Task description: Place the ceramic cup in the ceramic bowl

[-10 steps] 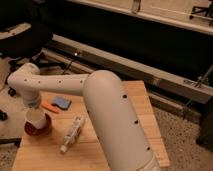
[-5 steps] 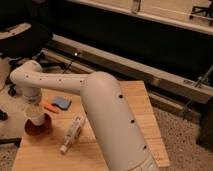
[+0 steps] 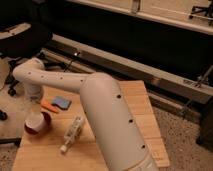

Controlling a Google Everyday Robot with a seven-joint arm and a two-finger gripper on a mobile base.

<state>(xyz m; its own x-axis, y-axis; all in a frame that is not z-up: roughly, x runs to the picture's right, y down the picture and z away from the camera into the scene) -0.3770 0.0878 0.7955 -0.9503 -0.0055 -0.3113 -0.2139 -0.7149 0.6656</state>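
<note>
Gripper (image 3: 35, 106), fingers' state I cannot tell, sits above cup (image 3: 34, 121) in bowl (image 3: 42, 129) on table (image 3: 45, 155).

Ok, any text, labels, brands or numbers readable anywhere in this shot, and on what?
None can be read.
Clear bottle lying on the table: any label too blurred to read.
Ceramic cup, held by the gripper over the ceramic bowl: plain, no markings.
Blue block: plain.
</note>
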